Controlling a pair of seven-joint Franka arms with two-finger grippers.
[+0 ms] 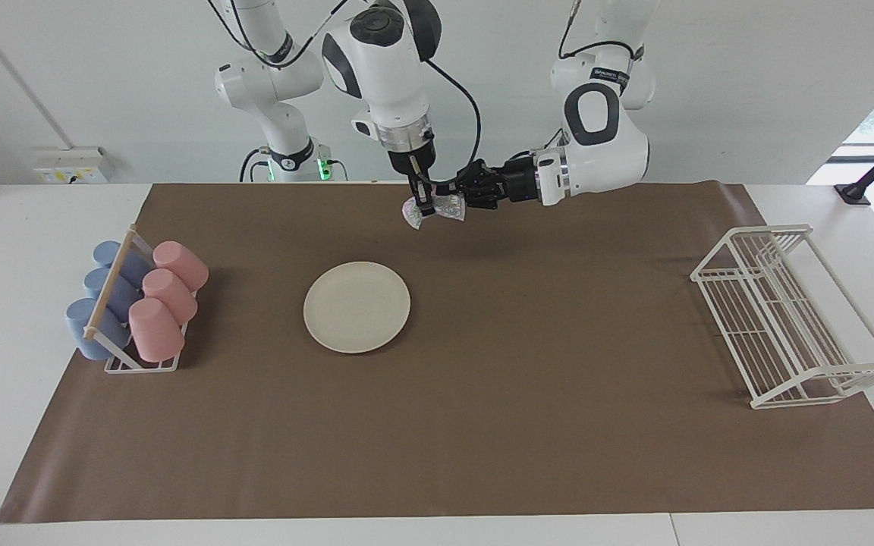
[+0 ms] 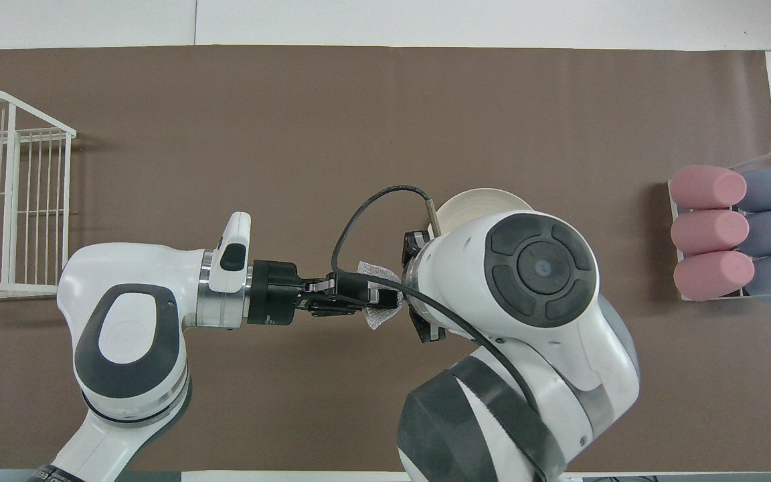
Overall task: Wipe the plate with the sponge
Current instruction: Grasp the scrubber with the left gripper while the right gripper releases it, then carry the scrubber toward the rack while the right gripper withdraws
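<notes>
The silvery crinkly sponge (image 1: 448, 207) is held up in the air over the brown mat, near the middle of it. My right gripper (image 1: 422, 205) comes down from above and is shut on the sponge's middle. My left gripper (image 1: 458, 196) reaches in level from the side and is also shut on the sponge. In the overhead view the left gripper (image 2: 367, 294) pinches the sponge (image 2: 377, 316); the right gripper is hidden under its own arm. The cream plate (image 1: 356, 306) lies flat on the mat, farther from the robots than the sponge; in the overhead view the right arm half covers the plate (image 2: 472, 201).
A rack of pink and blue cups (image 1: 137, 307) (image 2: 733, 231) stands at the right arm's end of the table. A white wire rack (image 1: 786, 315) (image 2: 4, 194) stands at the left arm's end. The brown mat (image 1: 558, 425) covers most of the table.
</notes>
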